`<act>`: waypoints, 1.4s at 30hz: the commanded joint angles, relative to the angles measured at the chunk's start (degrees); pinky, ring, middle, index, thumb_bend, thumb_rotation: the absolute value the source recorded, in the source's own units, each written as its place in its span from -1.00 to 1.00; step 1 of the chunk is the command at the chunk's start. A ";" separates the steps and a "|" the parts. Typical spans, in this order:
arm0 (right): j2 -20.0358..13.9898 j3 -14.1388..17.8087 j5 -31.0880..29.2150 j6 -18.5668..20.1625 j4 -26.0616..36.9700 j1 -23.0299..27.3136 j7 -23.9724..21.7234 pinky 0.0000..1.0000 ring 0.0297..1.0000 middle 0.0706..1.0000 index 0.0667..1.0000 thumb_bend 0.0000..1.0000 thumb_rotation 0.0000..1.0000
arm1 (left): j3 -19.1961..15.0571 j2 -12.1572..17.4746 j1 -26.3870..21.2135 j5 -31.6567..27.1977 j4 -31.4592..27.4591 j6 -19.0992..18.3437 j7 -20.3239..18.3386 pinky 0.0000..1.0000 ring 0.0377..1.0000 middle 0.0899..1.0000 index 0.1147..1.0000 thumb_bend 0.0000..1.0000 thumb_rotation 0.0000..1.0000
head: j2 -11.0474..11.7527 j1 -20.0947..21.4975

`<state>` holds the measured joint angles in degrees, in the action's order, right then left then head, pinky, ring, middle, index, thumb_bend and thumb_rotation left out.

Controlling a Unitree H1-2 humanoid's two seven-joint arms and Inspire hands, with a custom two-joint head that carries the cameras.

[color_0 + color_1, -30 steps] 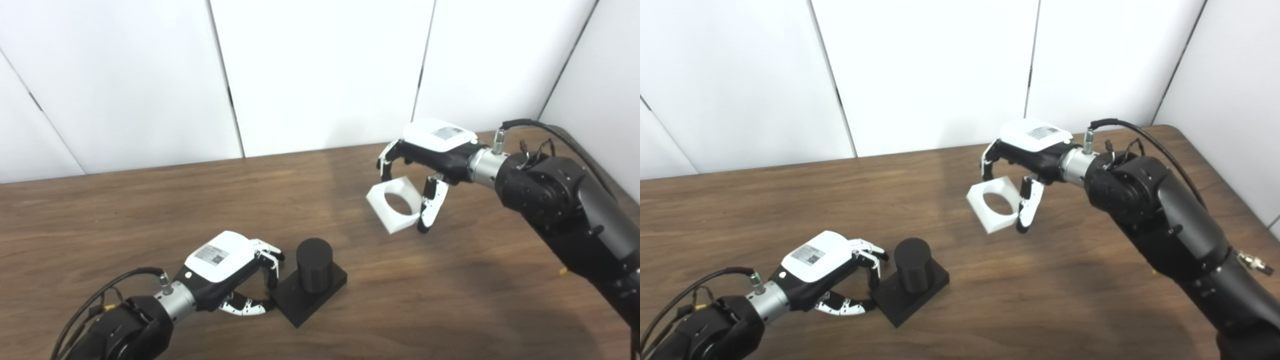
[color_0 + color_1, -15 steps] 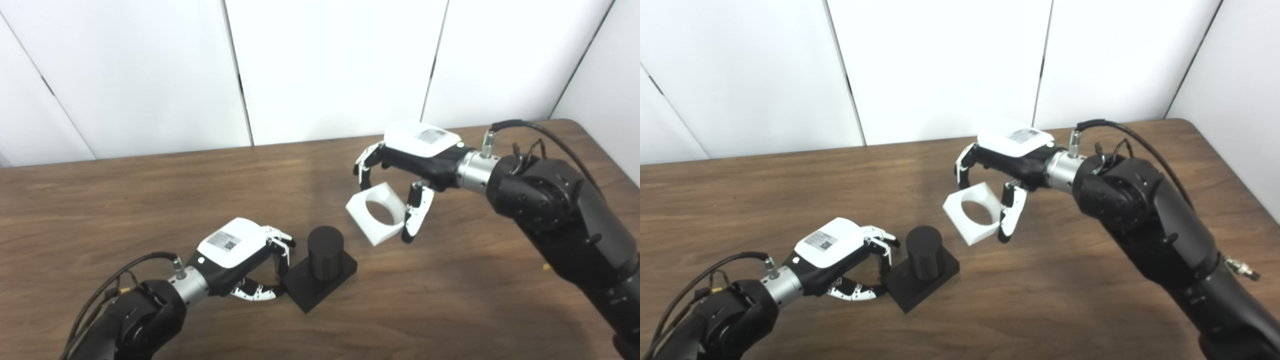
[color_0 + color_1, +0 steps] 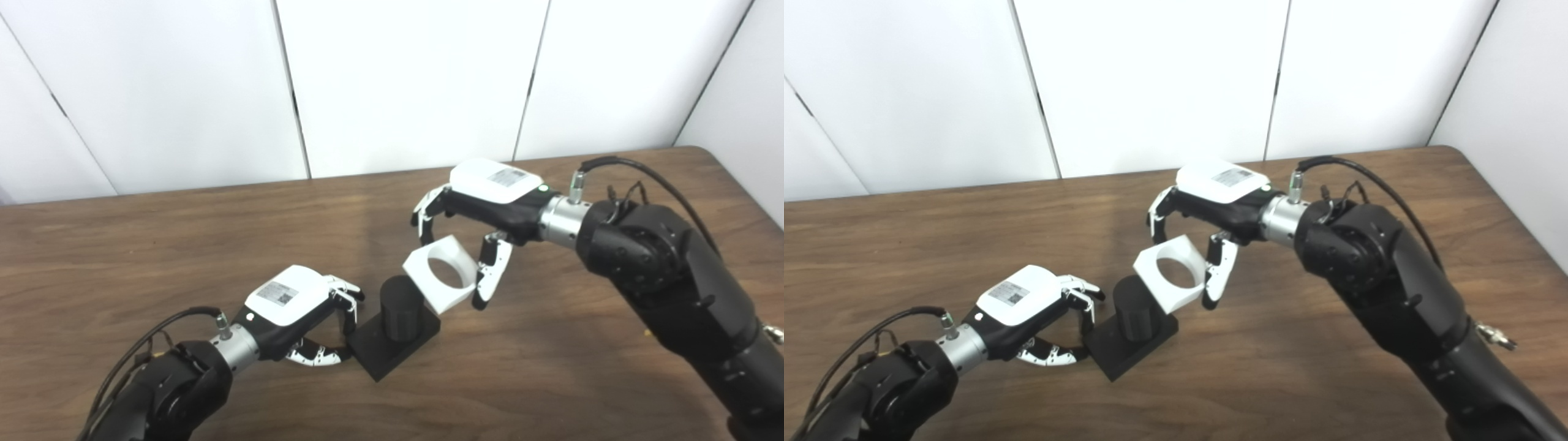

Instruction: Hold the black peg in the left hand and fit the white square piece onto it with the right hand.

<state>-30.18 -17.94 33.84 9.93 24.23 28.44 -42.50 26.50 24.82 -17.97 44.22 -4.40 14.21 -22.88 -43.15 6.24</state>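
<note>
Left hand fingers (image 3: 344, 298) and thumb pinch the near-left corner of the black peg (image 3: 399, 315) block's square base; the left hand (image 3: 293, 309) sits at the peg's 9 o'clock, arm running off toward 7. The base sits flat on the wooden table (image 3: 184, 257) and the cylinder stands upright.

Right hand fingers (image 3: 424, 214) curl over the far edge of the white square piece (image 3: 441, 281), with the thumb pressed on its right side, so it is clamped between them. The piece is held off the table, tilted, its round hole facing up and toward the camera. Its lower-left corner is just beside the peg top, at the peg's 1 o'clock; contact can't be resolved. The right hand (image 3: 484, 205) is at the piece's 1 o'clock, arm leaving toward 4.
</note>
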 commanded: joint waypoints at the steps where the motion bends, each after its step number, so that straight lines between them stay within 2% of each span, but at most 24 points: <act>1: 0.21 0.62 0.46 -0.85 0.66 1.63 1.60 0.33 0.54 0.48 -0.11 0.04 -0.73 | 1.41 -0.08 -0.10 0.86 0.63 0.26 -1.76 0.36 0.63 0.60 -0.17 0.05 -0.87 | -0.04 0.01; 16: 3.69 -0.54 1.66 -1.19 -1.88 1.39 2.08 0.33 0.55 0.49 -0.11 0.04 -0.73 | 1.54 -0.17 0.04 1.09 0.33 -0.23 -1.89 0.35 0.62 0.60 -0.17 0.05 -0.87 | -0.19 -0.18; 42: 5.67 -2.02 1.68 -2.05 -4.62 1.39 3.56 0.29 0.54 0.49 -0.12 0.04 -0.73 | 1.61 -0.06 0.11 1.30 -0.55 -0.41 -2.33 0.35 0.61 0.59 -0.17 0.05 -0.87 | -0.65 -0.34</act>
<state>-24.58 -20.56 35.57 9.57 19.36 28.03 -40.88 26.83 24.69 -18.01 44.79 -4.65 13.93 -22.97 -43.77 5.89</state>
